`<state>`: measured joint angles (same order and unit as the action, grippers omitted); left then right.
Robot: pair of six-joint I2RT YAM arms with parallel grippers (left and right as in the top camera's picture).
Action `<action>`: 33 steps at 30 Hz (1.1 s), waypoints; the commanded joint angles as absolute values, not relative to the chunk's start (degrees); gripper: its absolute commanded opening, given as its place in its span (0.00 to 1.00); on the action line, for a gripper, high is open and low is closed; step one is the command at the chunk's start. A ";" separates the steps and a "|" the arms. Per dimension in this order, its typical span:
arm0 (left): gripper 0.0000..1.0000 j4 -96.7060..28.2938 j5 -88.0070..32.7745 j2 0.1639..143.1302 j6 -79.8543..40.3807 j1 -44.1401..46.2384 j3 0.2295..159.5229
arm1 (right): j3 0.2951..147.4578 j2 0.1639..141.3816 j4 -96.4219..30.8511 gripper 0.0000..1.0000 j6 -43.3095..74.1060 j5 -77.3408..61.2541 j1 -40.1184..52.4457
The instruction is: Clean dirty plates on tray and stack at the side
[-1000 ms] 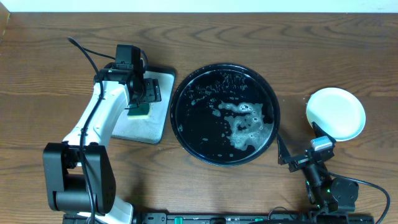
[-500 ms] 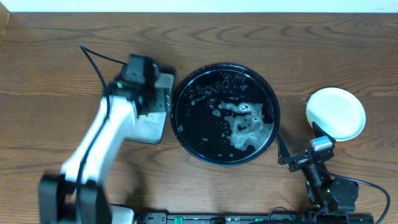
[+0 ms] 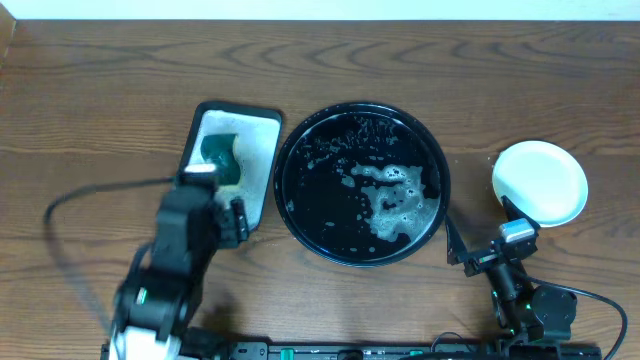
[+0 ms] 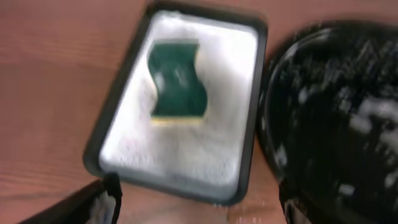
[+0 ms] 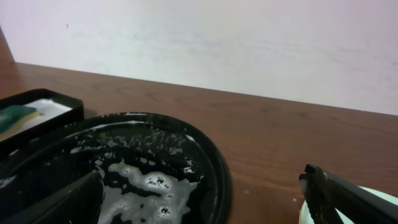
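Observation:
The plates (image 3: 540, 182) sit as one pale stack on the brown tabletop at the right, off the tray; only the top one shows, and a pale edge (image 5: 390, 196) shows in the right wrist view. The black tray (image 3: 362, 183) holds white foam and no plates; it also shows in the left wrist view (image 4: 336, 112) and the right wrist view (image 5: 219, 171). My left gripper (image 3: 238, 218) (image 4: 199, 211) is open and empty, just in front of the sponge tray. My right gripper (image 3: 480, 228) (image 5: 205, 205) is open and empty between tray and plates.
A rectangular sponge tray (image 3: 262, 165) (image 4: 180, 186) (image 5: 43, 99) lined with white holds a green sponge (image 3: 220, 152) (image 4: 177, 78) (image 5: 13, 113), left of the black tray. A pale wall stands behind the table's far edge.
My left arm has pulled back from over the sponge tray toward the table's front, uncovering the sponge lying in that tray. The right arm, the plates and the black tray have not moved.

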<state>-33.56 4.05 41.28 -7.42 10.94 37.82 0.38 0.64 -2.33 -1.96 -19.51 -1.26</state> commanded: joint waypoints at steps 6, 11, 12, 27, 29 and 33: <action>0.82 -21.02 -2.15 16.23 -6.66 4.34 25.26 | 0.32 0.38 -2.59 0.99 -2.42 -19.75 -0.27; 0.82 -16.62 -3.70 5.48 -6.68 2.24 18.00 | 0.32 0.38 -2.59 0.99 -2.42 -19.75 -0.27; 0.82 -15.75 -3.70 3.92 -6.68 2.02 16.91 | 0.32 0.38 -2.59 0.99 -2.42 -19.75 -0.27; 0.82 1.78 -3.68 0.08 -6.72 1.83 0.21 | 0.32 0.38 -2.59 0.99 -2.42 -19.75 -0.27; 0.82 0.54 -3.60 0.08 -6.66 1.78 0.21 | 0.32 0.38 -2.59 0.99 -2.42 -19.75 -0.27; 0.82 0.14 -3.44 0.08 -6.66 1.52 0.23 | 0.32 0.38 -2.59 0.99 -2.42 -19.75 -0.27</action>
<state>0.43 -3.09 0.60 -7.40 1.91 0.36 0.38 0.62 -2.33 -1.96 -19.53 -1.26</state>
